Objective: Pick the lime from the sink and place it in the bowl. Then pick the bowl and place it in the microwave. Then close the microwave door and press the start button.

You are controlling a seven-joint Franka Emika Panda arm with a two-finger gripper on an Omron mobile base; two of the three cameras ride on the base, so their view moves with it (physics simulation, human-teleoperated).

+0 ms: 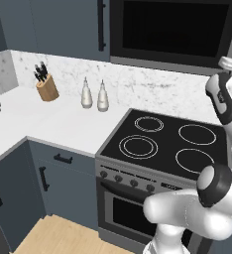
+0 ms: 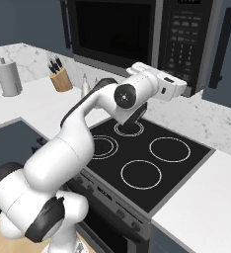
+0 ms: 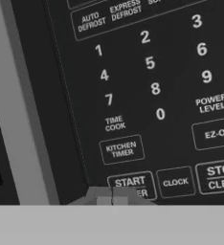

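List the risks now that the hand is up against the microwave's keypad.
1. In the hand view the gripper sits at the lower edge of the START key, so a push may land off-centre and not register.
2. CLOCK and KITCHEN TIMER are close beside START; a small sideways drift could press the wrong key.
3. The arm stretches out over the stovetop to the microwave; at that reach, a firm, straight push may be harder.

White marble-look counter (image 1: 53, 121) carries a tan wooden knife block with black handles (image 1: 47, 87), two white pear-shaped shakers (image 1: 94, 95) side by side near the backsplash, and a paper towel roll (image 2: 8, 77); black four-ring stovetop (image 1: 167, 144) sits over a grey oven front with knobs (image 1: 130, 182).
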